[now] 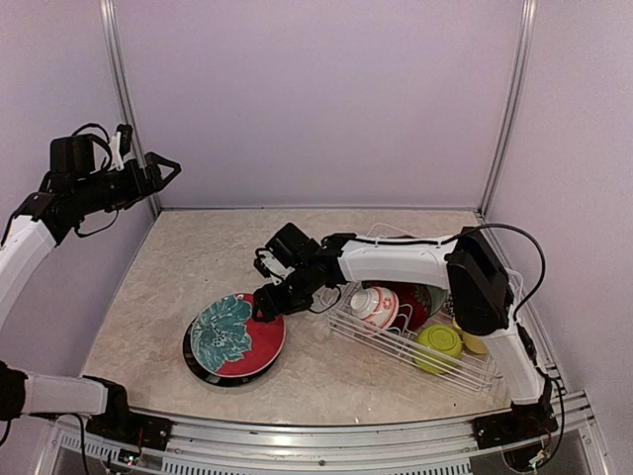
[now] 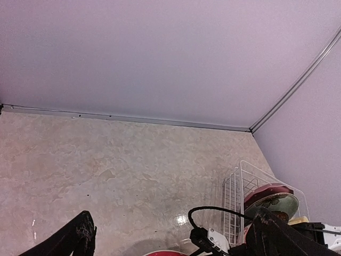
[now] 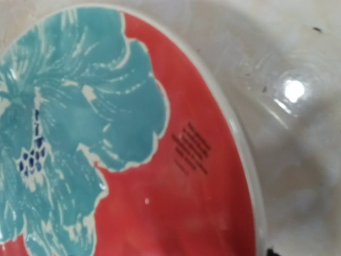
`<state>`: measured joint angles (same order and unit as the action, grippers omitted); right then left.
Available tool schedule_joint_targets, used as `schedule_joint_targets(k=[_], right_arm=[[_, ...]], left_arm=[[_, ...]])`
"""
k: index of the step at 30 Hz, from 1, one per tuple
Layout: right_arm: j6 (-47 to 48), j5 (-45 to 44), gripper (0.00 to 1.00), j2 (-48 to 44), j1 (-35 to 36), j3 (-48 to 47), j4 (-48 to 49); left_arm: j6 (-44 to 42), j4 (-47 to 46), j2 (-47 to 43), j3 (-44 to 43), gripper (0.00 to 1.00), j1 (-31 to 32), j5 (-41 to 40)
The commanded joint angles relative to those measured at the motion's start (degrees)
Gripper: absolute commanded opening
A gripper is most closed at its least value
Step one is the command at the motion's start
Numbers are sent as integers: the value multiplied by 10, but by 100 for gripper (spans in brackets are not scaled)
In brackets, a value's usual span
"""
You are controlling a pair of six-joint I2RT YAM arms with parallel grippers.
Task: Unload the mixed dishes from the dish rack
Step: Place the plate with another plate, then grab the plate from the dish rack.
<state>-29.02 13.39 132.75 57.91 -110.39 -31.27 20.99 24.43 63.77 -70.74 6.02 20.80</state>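
Floral plate (image 1: 233,334): tilted over the black-rimmed plate (image 1: 213,377), directly beneath the right jaws, outside the dish rack (image 1: 396,348).
Right gripper (image 1: 267,303): sitting at its rim; I cannot tell whether the jaws are gripping.
Left gripper (image 1: 166,170): jaws standing released, carrying nothing.
Handling: glazed, stiff, probably slippery and breakable; the rim is looking like the best hold.

**A robot test cell, not a kitchen**

Plain lavender wall panels (image 1: 316,99) box in a stone-patterned counter (image 1: 188,257) on three sides. Bare metal posts (image 1: 506,109) join them at the far corners. Two cabled robot arms, left (image 1: 25,252) and right (image 1: 396,262), are mounted on an aluminium rail (image 1: 326,440) along the near edge. The only household things are a white wire dish rack (image 1: 396,346) and crockery, among it a floral plate (image 1: 235,336).
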Motion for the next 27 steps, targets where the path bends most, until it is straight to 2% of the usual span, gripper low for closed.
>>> schedule_joint_targets(k=[1, 6, 16, 18, 27], right_arm=[[4, -8, 73, 35, 19, -37, -7], [7, -18, 73, 31, 27, -38, -8], [54, -129, 75, -41, 25, -42, -57], [65, -161, 75, -73, 26, -26, -55], [110, -302, 77, -271, 22, 149, -26]], left_arm=[[2, -12, 3, 7, 99, -1, 12], [2, -14, -5, 8, 99, 1, 18], [2, -10, -11, 5, 99, 6, 24], [0, -11, -16, 5, 99, 9, 21], [0, -11, -15, 6, 99, 13, 20]])
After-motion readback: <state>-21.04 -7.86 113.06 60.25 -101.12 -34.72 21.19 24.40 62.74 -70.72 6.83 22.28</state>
